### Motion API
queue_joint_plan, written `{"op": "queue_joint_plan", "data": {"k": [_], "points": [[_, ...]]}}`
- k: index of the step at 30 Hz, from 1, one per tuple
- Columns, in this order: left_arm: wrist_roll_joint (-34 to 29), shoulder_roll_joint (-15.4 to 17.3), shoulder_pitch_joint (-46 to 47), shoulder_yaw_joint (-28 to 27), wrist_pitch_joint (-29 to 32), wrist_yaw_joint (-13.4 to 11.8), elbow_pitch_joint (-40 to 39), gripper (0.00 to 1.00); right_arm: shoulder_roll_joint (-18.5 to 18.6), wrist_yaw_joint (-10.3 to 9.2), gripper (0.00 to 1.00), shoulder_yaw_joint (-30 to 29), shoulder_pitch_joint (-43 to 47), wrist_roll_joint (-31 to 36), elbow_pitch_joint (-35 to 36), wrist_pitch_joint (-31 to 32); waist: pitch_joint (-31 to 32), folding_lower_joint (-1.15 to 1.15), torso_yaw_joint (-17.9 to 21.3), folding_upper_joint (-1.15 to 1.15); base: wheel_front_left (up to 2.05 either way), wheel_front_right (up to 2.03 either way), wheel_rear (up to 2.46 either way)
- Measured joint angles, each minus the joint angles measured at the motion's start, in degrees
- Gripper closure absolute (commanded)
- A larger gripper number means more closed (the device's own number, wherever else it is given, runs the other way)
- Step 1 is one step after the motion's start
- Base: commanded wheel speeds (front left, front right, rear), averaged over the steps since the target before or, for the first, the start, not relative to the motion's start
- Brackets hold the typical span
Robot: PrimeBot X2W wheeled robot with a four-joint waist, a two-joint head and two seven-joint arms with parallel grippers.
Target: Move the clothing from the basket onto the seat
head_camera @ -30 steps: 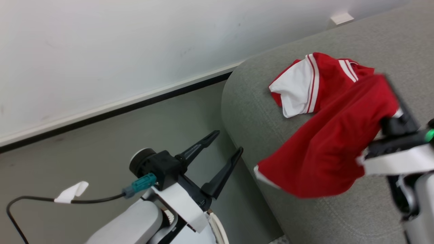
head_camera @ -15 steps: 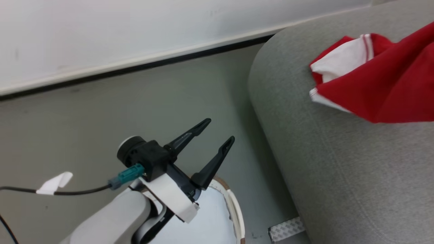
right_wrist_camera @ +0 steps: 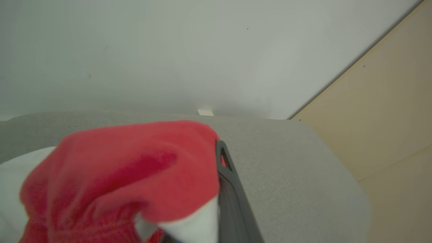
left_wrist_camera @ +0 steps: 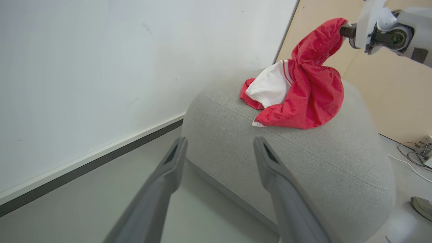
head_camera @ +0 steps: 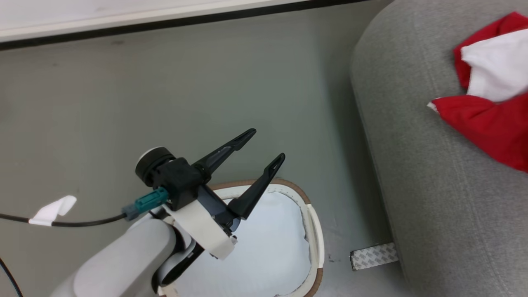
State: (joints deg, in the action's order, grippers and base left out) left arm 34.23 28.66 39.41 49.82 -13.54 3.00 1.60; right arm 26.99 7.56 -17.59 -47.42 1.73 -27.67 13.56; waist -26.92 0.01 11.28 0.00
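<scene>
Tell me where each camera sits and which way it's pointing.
Head: up on the head, facing down at floor, basket and seat edge; open left claw shows.
Left wrist: along its own fingers toward the clothing on the seat; right claw gripping it.
Right wrist: across the seat to the wall; its finger beside the clothing.
Shared: all three show seat and clothing.

The basket (head_camera: pixel 314 231) gapes open under the left claw (head_camera: pixel 268 143); the seat (head_camera: pixel 433 206) rises close on its right, clothing (head_camera: pixel 486 123) heaped on top.
</scene>
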Motion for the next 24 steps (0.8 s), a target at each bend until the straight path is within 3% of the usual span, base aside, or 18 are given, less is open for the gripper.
{"op": "queue_joint_plan", "data": {"k": [11,12,13,14,15,16,24], "points": [[0.0,-0.1,0.3,-0.2,-0.2,0.1,0.3,0.00,-2.4,-0.01,1.00,-2.7,4.1,3.1,-7.3,11.0,-1.9,0.00,-2.0,0.00,0.00,0.00,0.00],[0.0,0.0,0.3,-0.2,-0.2,0.1,0.4,0.00,-2.4,-0.01,0.96,-2.7,4.1,3.1,-7.1,11.2,-1.9,0.00,-1.9,0.00,0.00,0.00,0.00],[0.0,0.1,0.3,-0.3,-0.2,0.1,0.4,0.00,-2.4,-0.01,0.84,-2.6,4.1,3.1,-6.7,11.2,-1.9,0.00,-1.9,0.00,0.00,0.00,0.00],[0.0,0.1,0.3,-0.3,-0.2,0.0,0.5,0.00,-2.5,-0.01,0.84,-2.6,4.1,3.1,-6.2,11.5,-1.9,0.00,-1.8,0.00,0.00,0.00,0.00],[0.0,0.1,0.3,-0.3,-0.2,0.0,0.6,0.00,-2.7,-0.01,0.32,-2.5,4.2,3.1,-5.9,11.7,-1.8,0.00,-1.7,0.00,0.00,0.00,0.00],[0.0,0.1,0.3,-0.3,-0.2,0.0,0.8,0.00,-2.8,-0.01,0.00,-2.2,4.4,3.1,-5.7,11.9,-1.5,0.00,-1.6,0.00,0.00,0.00,0.00],[1.4,-0.9,-1.3,-0.1,-0.7,-0.4,2.8,0.00,-1.9,-0.01,0.00,2.1,6.9,1.2,-5.4,15.0,3.0,-0.01,-0.6,0.00,0.00,0.00,0.00]]}}
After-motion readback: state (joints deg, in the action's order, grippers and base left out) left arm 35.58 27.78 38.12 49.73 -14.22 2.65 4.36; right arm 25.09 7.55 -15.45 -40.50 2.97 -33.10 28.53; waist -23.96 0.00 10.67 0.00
